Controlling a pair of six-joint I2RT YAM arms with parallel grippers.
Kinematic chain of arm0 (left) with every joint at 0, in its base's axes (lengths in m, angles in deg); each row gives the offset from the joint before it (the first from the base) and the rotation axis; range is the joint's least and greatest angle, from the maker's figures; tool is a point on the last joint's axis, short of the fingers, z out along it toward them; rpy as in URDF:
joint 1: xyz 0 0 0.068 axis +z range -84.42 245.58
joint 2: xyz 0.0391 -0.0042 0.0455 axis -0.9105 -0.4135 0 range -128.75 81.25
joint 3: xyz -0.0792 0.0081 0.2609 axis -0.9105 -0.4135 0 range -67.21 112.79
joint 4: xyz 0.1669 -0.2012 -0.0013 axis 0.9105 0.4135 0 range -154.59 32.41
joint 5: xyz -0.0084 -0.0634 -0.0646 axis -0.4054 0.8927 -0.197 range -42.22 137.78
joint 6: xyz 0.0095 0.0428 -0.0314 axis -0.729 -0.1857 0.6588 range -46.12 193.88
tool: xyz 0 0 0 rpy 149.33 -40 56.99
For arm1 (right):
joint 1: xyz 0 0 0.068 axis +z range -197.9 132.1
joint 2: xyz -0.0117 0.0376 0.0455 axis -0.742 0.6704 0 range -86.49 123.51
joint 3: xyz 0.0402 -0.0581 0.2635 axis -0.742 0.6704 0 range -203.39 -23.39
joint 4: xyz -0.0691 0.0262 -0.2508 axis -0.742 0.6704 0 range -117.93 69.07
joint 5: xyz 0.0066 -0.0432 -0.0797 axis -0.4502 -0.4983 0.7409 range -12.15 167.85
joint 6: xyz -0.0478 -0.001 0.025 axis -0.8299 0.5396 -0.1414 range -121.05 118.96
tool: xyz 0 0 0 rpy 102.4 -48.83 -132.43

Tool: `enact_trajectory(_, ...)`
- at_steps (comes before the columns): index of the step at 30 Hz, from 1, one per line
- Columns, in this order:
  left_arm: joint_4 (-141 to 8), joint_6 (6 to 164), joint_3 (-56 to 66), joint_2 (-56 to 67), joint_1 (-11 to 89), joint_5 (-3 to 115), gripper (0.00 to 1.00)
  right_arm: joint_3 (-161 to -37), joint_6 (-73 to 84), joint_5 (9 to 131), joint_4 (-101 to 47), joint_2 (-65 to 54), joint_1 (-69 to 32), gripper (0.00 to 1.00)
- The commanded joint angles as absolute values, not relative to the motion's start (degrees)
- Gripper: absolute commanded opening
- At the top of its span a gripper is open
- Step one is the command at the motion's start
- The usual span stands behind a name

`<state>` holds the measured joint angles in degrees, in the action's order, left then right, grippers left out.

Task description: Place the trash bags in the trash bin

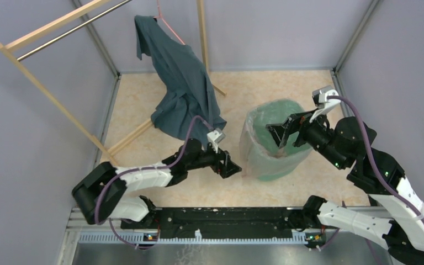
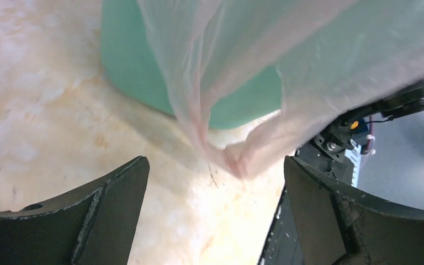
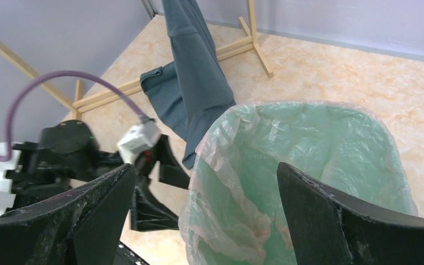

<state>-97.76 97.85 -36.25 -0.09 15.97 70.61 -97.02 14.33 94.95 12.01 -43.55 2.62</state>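
The bag (image 1: 251, 149) lines the bin (image 2: 132, 72), folded over the rim to stay open; left end effector (image 1: 234, 165) and right end effector (image 1: 276, 135) stand apart, empty.

View ahead of me. Far left: a dark blue-grey shirt (image 1: 179, 88) hangs from a wooden rack (image 1: 49, 97), with a metal rod (image 1: 72, 31) just under the top rail (the shirt's lower folds reach the rack's foot). Below: beige marbled tabletop (image 1: 287, 88). Behind and beside: pale lilac walls (image 1: 276, 27).
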Motion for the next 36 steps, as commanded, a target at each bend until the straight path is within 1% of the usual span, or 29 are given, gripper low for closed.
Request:
enact_trajectory(1,-98.2,101.5,-42.4,13.0,16.2,61.6,0.98,-99.4,12.8,96.1,11.6,-43.8,2.8,0.99)
enact_trajectory(4,-95.9,104.6,-43.8,18.5,17.6,55.5,0.99,-99.2,12.8,95.6,10.8,-43.6,2.8,0.99)
enact_trajectory(7,-89.9,112.2,-40.3,17.5,20.0,46.0,0.98,-99.2,13.4,94.8,10.5,-43.3,2.8,0.99)
enact_trajectory(9,-83.8,119.6,-35.7,13.9,21.6,40.9,0.88,-99.3,14.0,94.4,10.5,-43.4,2.8,0.99)
enact_trajectory(11,-81.2,125.2,-32.3,9.0,22.7,39.1,0.77,-99.4,14.8,94.1,10.6,-43.7,2.8,0.99)
enact_trajectory(12,-80.9,127.0,-30.5,6.4,22.9,38.6,0.75,-99.5,15.1,93.9,10.6,-43.8,2.8,0.99)
enact_trajectory(16,-82.6,129.7,-21.1,-3.5,23.0,38.6,0.73,-100.0,16.7,93.4,11.6,-44.7,2.8,0.99)
enact_trajectory(19,-85.2,128.4,-15.3,-11.0,23.0,42.4,0.71,-100.3,17.6,93.6,12.6,-45.6,2.8,0.99)
enact_trajectory(21,-88.5,128.9,-12.9,-15.6,22.8,45.8,0.68,-100.4,18.2,93.6,13.0,-46.2,2.8,0.99)
enact_trajectory(23,-92.6,129.8,-11.9,-20.3,22.1,48.3,0.67,-100.5,18.6,93.6,13.4,-46.7,2.8,0.99)
enact_trajectory(27,-98.2,131.9,-9.5,-26.3,18.8,52.4,0.65,-101.3,18.9,93.3,14.4,-46.8,2.8,0.99)
enact_trajectory(36,-101.7,135.4,-3.0,-32.4,8.1,46.4,0.64,-101.0,19.6,93.0,15.0,-47.4,2.8,0.99)
